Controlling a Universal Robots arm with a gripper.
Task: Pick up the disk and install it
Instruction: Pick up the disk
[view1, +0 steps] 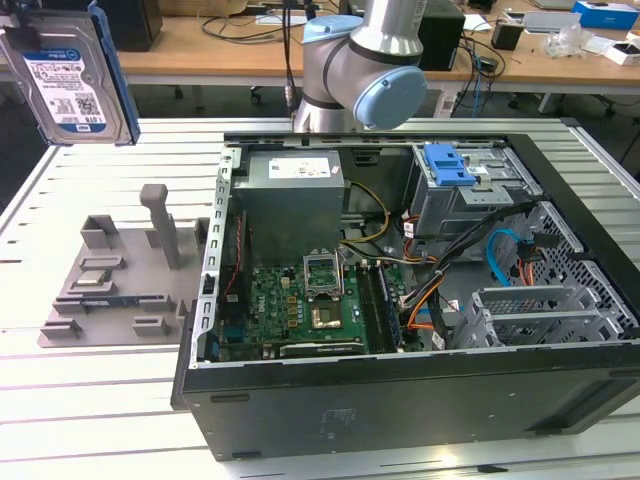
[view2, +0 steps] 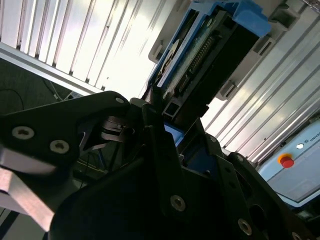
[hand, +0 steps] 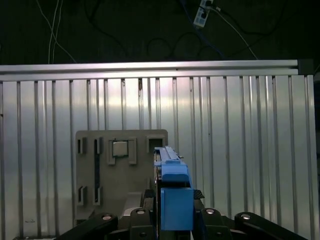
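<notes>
The disk (view1: 75, 75), a silver drive with a blue-and-white label and blue side rails, hangs upright high over the table at the exterior view's far left, above the grey fixture. In the first wrist view I see the disk (hand: 172, 187) edge-on, its blue rail facing the camera. My gripper (hand: 174, 200) is shut on it, one black finger on each side. The second wrist view shows the disk (view2: 210, 45) sticking out beyond the black fingers (view2: 150, 117) clamped on its end.
A grey fixture tray (view1: 120, 275) with slots and posts lies on the slatted table; the tray (hand: 120, 165) sits below the disk, off to one side. The open computer case (view1: 400, 420) holds a power supply (view1: 295, 190), motherboard (view1: 300, 305) and blue-latched drive bay (view1: 447, 165). The arm's joint (view1: 370, 60) stands behind.
</notes>
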